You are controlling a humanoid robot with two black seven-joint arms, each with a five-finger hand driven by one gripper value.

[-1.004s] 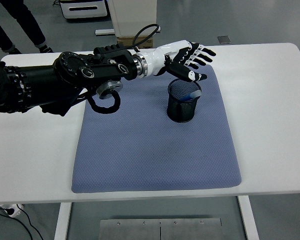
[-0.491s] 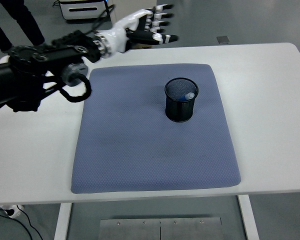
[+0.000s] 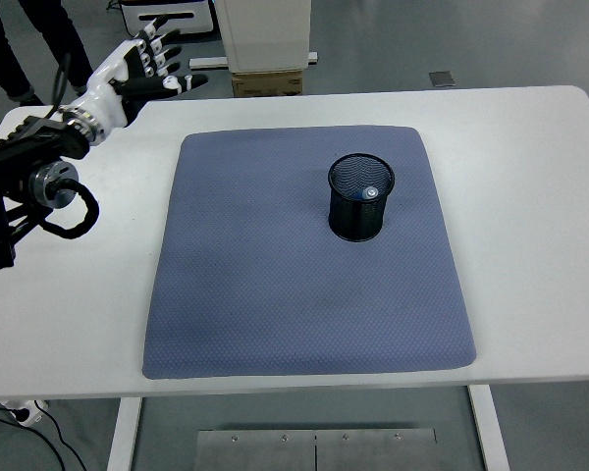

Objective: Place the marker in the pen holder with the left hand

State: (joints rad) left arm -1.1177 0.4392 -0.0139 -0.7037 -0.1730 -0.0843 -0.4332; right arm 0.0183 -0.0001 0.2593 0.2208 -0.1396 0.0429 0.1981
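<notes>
A black mesh pen holder (image 3: 361, 199) stands upright on the blue-grey mat (image 3: 304, 294), right of its middle. The marker (image 3: 370, 192) rests inside the holder, only its blue-white end showing above the rim. My left hand (image 3: 149, 67), white with black fingertips, hovers over the table's far left corner with its fingers spread and holding nothing. It is far from the holder. The black left arm (image 3: 25, 182) comes in from the left edge. The right arm is out of view.
The white table (image 3: 530, 196) extends around the mat on all sides. Beyond the far edge stand a white cabinet (image 3: 265, 34) and a person's legs (image 3: 29, 39) at the top left. A black cable loops under the left forearm.
My left hand has drawn back from above the pen holder to the far left corner, fingers spread. The marker stays in the holder.
</notes>
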